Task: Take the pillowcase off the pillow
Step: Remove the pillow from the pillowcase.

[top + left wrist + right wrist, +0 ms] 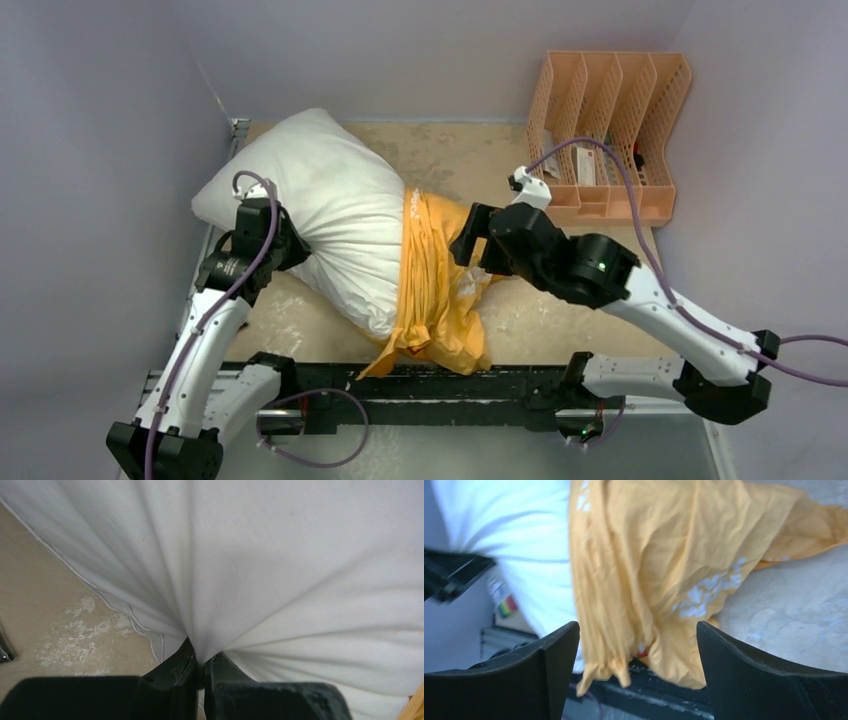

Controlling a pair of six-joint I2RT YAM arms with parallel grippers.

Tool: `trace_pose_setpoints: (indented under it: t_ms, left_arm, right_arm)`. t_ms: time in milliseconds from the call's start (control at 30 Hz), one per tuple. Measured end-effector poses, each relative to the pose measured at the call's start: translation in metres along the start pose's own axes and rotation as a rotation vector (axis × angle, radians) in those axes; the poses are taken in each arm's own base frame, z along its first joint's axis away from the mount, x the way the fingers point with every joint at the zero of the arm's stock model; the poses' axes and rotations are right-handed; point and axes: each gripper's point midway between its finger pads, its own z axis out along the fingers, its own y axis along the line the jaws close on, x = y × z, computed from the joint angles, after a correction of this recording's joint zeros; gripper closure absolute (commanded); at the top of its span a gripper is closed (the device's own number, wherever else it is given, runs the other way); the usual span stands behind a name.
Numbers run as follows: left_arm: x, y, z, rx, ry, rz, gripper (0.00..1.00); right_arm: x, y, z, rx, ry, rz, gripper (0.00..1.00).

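L hand (200, 659) is clamped tight on a pinch of the pillow (280, 570) — white fabric fans out in radiating folds from betw. its two black fingers (175, 672). In the top view this hand (292, 247) bites into the near-left side of the pillow (320, 190), approx. mid-length.

R hand (638, 640) is spread wide w/ nothing gripped. The pillowcase (649, 570) hangs just ahead of its fingers (555, 652). From above, R hand (466, 244) sits just beside the right edge of the bunched orange-yellow cloth; can't tell if it touches.

Pillow lies diagonally on the tabletop (460, 150), one end up toward the far-left corner, most of it bare white. Pillowcase (435, 290) is scrunched into a band around the near-right end only — a tail droops over the tabletop's near edge onto the black rail (500, 385). White print shows on the cloth in the R wrist view. Peach desk organiser (610, 120) stands at the far right, well apart from pillow & pillowcase
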Motion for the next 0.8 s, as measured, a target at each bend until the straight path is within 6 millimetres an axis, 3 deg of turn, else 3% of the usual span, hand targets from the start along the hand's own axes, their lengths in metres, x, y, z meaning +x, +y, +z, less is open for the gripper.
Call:
trace_pose_setpoints:
  t_ms: [100, 200, 333, 367, 433, 500, 533, 567, 700, 800]
  left_arm:
    - [0.001, 0.001, -0.004, 0.009, -0.005, -0.001, 1.00]
    - [0.003, 0.001, -0.007, 0.012, -0.005, -0.001, 1.00]
    - [0.004, 0.002, -0.008, 0.009, 0.001, 0.000, 1.00]
    - [0.005, 0.003, -0.008, 0.008, 0.002, 0.000, 1.00]
    - [0.005, 0.003, -0.008, 0.008, 0.003, 0.000, 1.00]
    - [0.006, 0.003, -0.009, 0.005, 0.006, -0.001, 1.00]
    - [0.006, 0.004, -0.009, 0.002, 0.006, -0.004, 1.00]
    - [0.005, 0.005, -0.008, -0.005, 0.003, -0.008, 1.00]
    - [0.007, 0.009, -0.009, -0.033, 0.002, -0.031, 1.00]
    - [0.009, 0.013, -0.009, -0.058, 0.003, -0.045, 1.00]
  right_arm:
    - [-0.006, -0.017, 0.037, 0.101, 0.009, 0.011, 0.13]
    - [0.007, -0.030, 0.076, 0.118, 0.088, 0.031, 0.14]
    - [0.032, -0.016, 0.112, 0.044, 0.227, 0.003, 0.18]
    - [0.038, -0.011, 0.120, 0.022, 0.257, -0.010, 0.24]
    - [0.050, -0.006, 0.131, 0.005, 0.304, -0.037, 0.50]
    - [0.055, -0.011, 0.137, 0.024, 0.318, -0.056, 0.74]
    - [0.055, -0.015, 0.138, 0.046, 0.314, -0.059, 0.96]
    - [0.054, -0.020, 0.138, 0.067, 0.306, -0.061, 1.00]
    - [0.051, -0.049, 0.132, 0.155, 0.243, -0.006, 1.00]
    - [0.053, -0.089, 0.117, 0.221, 0.193, 0.081, 1.00]
